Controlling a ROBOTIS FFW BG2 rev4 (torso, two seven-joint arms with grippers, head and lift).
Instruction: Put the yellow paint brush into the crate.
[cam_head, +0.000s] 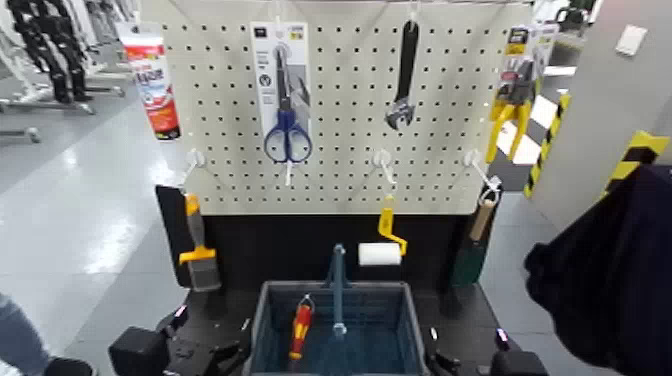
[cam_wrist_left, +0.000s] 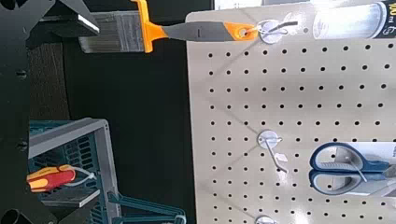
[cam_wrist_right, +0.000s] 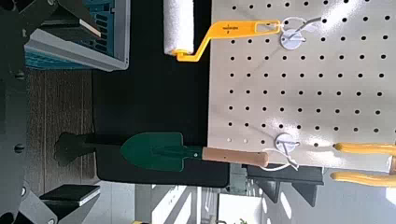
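Head view shows the yellow paint brush hanging from a pegboard hook, bristles down, well above and ahead of the left gripper, which sits parked low beside the crate. That pincer is released — its fingers are dark against a dark base. Right gripper rests low on the crate's far side; it is equally open. Left wrist view confirms the brush untouched on its hook. A red-and-yellow screwdriver lies inside the crate.

Judgement: the task stands at its opening step — reach not begun. Next move calls for raising the left arm to the handle, gripping below the hook, then lifting clear.
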